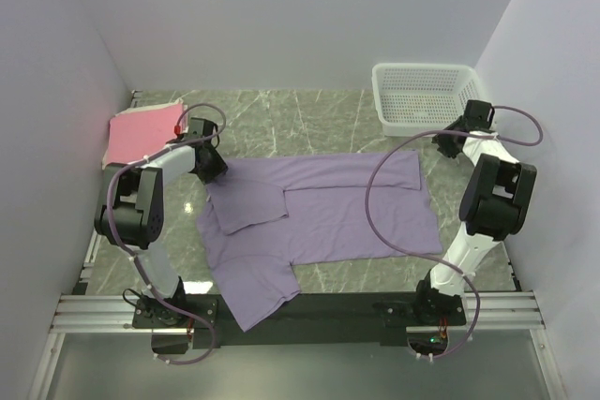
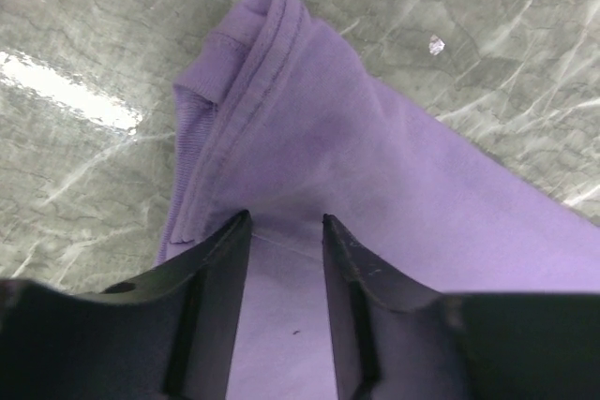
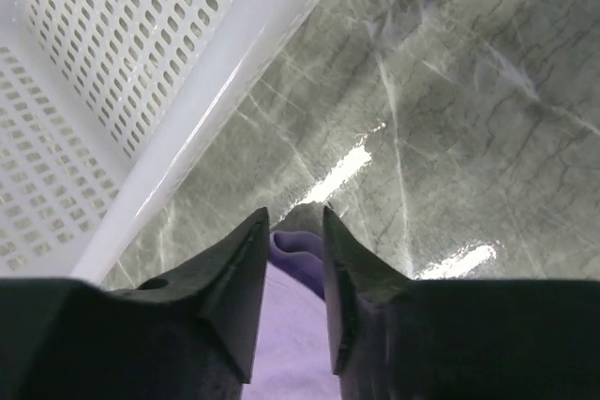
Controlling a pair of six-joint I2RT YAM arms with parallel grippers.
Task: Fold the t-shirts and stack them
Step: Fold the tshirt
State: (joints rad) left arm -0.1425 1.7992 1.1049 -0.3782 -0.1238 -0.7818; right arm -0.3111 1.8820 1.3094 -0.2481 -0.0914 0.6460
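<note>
The lavender t-shirt (image 1: 328, 217) lies spread across the middle of the table, its far part folded over towards me and one sleeve (image 1: 258, 292) reaching the near rail. My left gripper (image 1: 211, 170) is down at its far left corner. In the left wrist view that gripper (image 2: 286, 219) has its jaws apart over flat purple cloth (image 2: 375, 185), beside a ribbed edge (image 2: 248, 72). My right gripper (image 1: 441, 144) is at the far right corner. Its fingers (image 3: 295, 215) stand apart above a curled cloth tip (image 3: 305, 245). The pink t-shirt (image 1: 141, 133) lies folded at the far left.
A white mesh basket (image 1: 422, 69) stands at the back right, its rim (image 3: 216, 72) close to my right gripper. White walls close in the left, back and right sides. Grey marble table (image 1: 309, 119) shows beyond the shirt.
</note>
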